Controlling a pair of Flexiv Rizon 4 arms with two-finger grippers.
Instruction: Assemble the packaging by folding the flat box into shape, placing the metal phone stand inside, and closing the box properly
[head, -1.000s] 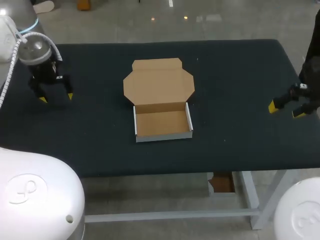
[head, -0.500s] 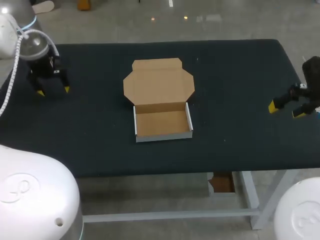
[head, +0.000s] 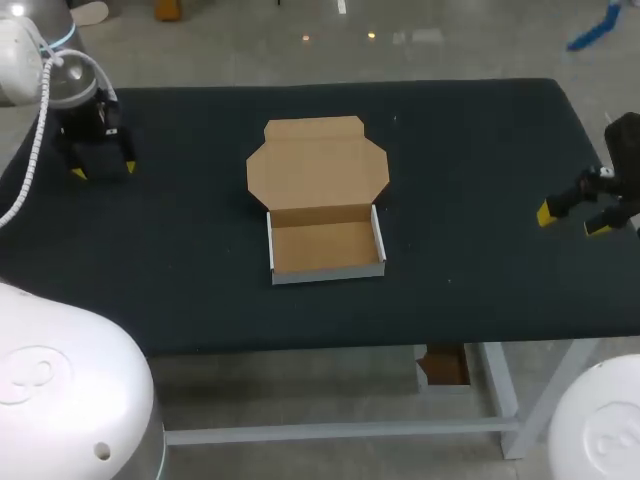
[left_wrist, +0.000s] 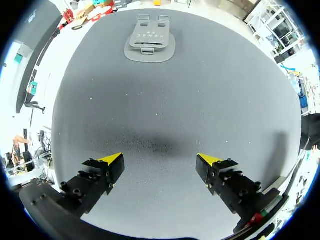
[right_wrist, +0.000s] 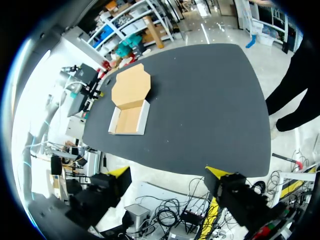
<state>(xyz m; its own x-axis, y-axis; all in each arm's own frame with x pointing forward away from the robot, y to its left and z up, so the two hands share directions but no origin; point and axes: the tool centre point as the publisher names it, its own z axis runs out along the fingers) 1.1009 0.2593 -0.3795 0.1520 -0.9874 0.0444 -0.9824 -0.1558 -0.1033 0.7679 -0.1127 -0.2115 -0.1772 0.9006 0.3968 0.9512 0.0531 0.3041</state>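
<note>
Open-lidded box (head: 325, 215) mid-table (head: 480, 150), left gripper (head: 103, 170) at its ten o'clock, right gripper (head: 569, 220) at three, both spread wide, gripping nothing, phone stand (left_wrist: 150, 44) ahead of the left.

Dark table (head: 480, 150) holds 1 open box (head: 325, 248), 1 phone stand (left_wrist: 149, 42).

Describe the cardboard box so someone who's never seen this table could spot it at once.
Look to the middle of the dark table. The box is a shallow brown tray with pale outer walls, its lid lying flat open behind it. Nothing else there is brown: the left hand and right hand near the ends are black with yellow tips.
</note>
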